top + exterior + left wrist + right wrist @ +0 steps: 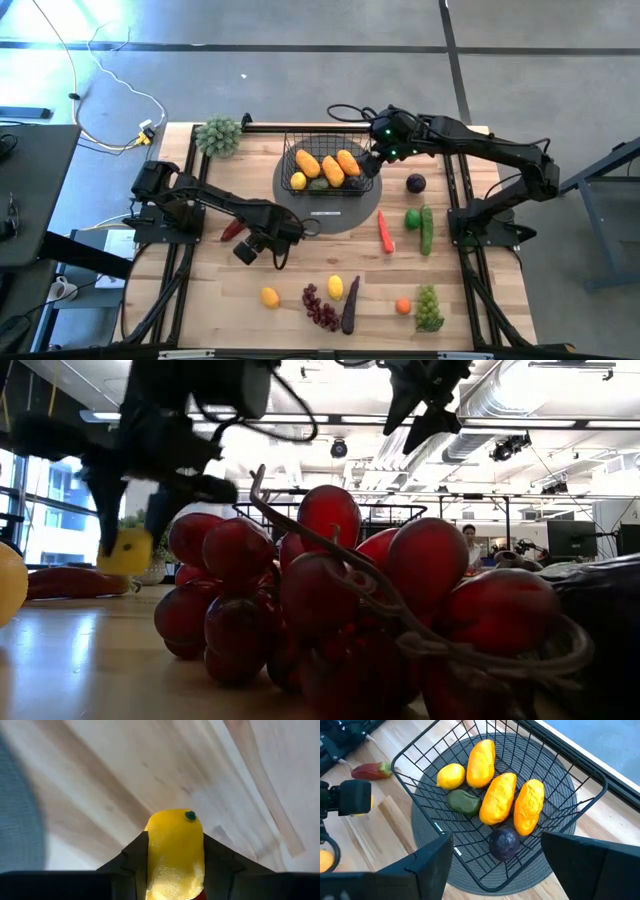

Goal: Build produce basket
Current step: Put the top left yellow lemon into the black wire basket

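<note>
A black wire basket (328,168) sits on a round dark grey disc (340,214) at the middle rear of a wooden table (200,290). In the right wrist view the basket holds six pieces: three orange mangoes (498,798), one yellow lemon (450,775), one dark green piece (463,802) and one dark purple round piece (504,843). The high view shows the three mangoes, the lemon and the green piece, and the purple one as a dark shape.

The right hand (374,156) hovers over the basket's right edge, its two fingers (427,862) spread wide with nothing between them.

The left hand (279,247) is just off the disc's front left edge, above the table. The left wrist view shows its fingers (125,857) pinching a yellow lemon (175,852) with a small green dot at its tip; the high view does not show this lemon.

Loose on the table in the high view: one red pepper (231,231), one carrot (385,232), one cucumber (427,229), one small green fruit (412,218), one dark purple fruit (416,183), two more yellow lemons (270,297), one purple grape bunch (320,306), one eggplant (349,305), one small orange fruit (403,306) and one green grape bunch (429,307). A grey-green leafy bunch (219,136) lies at the rear left.

The low view is filled by the purple grapes close up.
</note>
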Controlling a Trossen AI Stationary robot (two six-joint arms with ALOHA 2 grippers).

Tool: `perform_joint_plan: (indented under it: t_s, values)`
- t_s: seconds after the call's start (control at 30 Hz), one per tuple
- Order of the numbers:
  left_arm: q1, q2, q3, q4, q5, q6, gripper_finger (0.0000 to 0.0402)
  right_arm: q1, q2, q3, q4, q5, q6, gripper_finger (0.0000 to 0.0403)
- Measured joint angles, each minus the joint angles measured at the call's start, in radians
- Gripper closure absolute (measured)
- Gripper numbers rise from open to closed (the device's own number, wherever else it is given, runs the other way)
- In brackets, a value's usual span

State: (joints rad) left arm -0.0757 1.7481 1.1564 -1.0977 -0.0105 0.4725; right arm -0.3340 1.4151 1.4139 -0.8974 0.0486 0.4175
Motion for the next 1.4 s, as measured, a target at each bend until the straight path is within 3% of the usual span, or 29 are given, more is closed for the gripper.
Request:
perform_joint_plan:
  t_s: [0.6, 1.03, 1.4]
  values:
    - [0.219, -0.003, 0.338, 0.003, -0.075, 0.013, 0.0281, 0.003, -0.062, 0.000, -0.019, 0.000, 0.028, 0.0121]
    - [0.392, -0.003, 0.361, 0.135, -0.069, 0.021, 0.0281, 0.015, -0.069, 0.000, -0.119, 0.001, 0.157, 0.0121]
    - [0.407, -0.021, 0.360, 0.130, -0.053, 0.036, 0.0281, 0.036, -0.069, 0.000, -0.117, 0.005, 0.211, 0.0121]
